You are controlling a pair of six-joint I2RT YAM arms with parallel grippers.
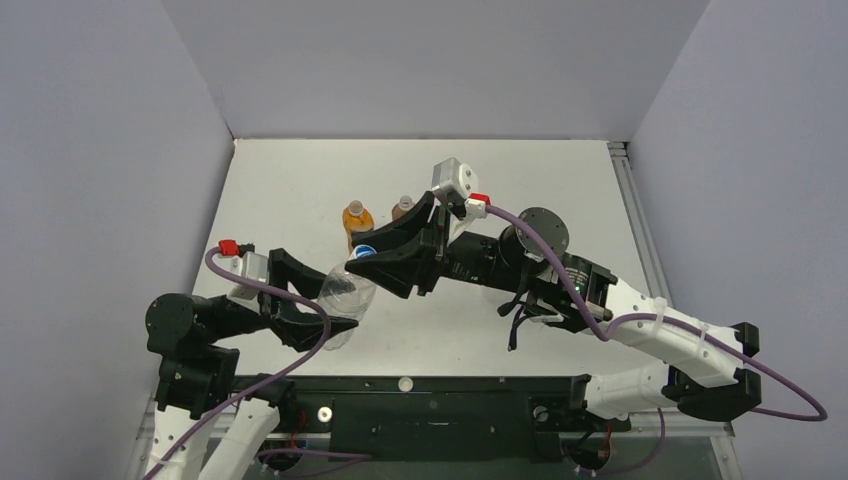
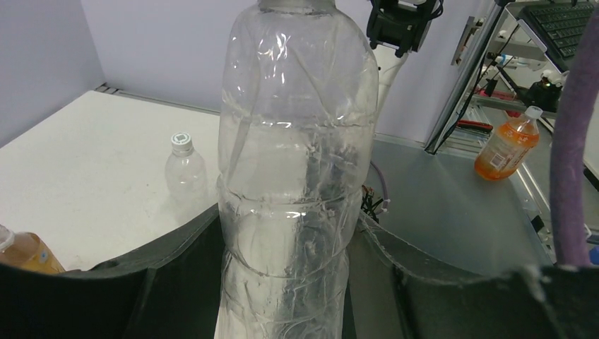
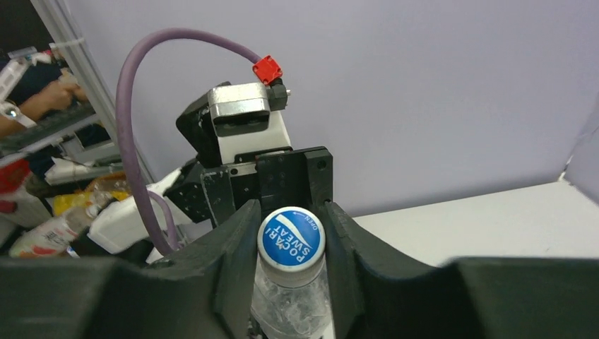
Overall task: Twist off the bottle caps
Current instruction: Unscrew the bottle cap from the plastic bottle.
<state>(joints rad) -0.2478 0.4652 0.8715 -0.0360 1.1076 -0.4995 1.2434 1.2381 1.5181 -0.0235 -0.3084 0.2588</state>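
right gripper [image 3: 291, 233] clamps shut on the blue cap [image 3: 291, 240] of a large clear bottle [image 2: 293, 176], the cap wedged between its two black fingers. lower on the same bottle, the left gripper [image 1: 325, 305] grips the body, its jaws parted only as far as the body's width. three more bottles stand on the white table [image 1: 300, 180]: one orange bottle [image 1: 357, 222] and one reddish-brown bottle [image 1: 403, 208] just behind the large bottle, and one small clear bottle [image 2: 185, 169] with a white cap [image 2: 181, 141] farther past it.
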